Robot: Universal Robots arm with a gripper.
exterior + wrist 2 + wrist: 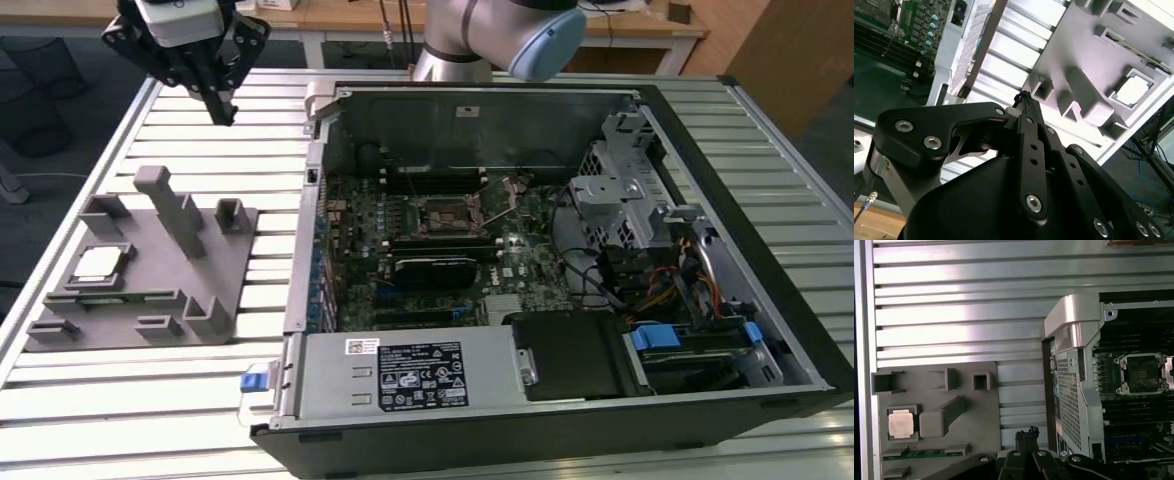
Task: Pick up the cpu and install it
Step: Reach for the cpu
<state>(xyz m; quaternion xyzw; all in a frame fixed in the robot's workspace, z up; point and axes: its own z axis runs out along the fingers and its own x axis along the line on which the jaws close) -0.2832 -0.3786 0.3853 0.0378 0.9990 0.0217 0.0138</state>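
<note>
Pickup is the step in hand, by my judgement, and no grasp is made yet. The end effector (224, 116) hangs above the slatted tabletop (267, 140), near the far ends of the grey fixture (160, 300) and the open computer case (534, 440) as the exterior view shows them. Its 2 fingers (1028, 112) are pressed together at the tips and carry nothing; the second wrist view shows this plainly.

Location of the task item: the cpu (99, 263) lies flat, silver side up, in a square recess of the fixture, towards the exterior view's left. It is well apart from the end effector. The first wrist view confirms it seated square in that recess.

Destination: the socket (447, 213) on the motherboard (534, 260) inside the case appears unoccupied.

Assessment of the next move: it calls for the fingers to part, for travel across to the recess, and for a level descent onto 2 opposite edges of the chip. The recess walls leave little margin, so alignment matters. The fixture's tall uprights (167, 205) stand near the recess and need clearance.
</note>
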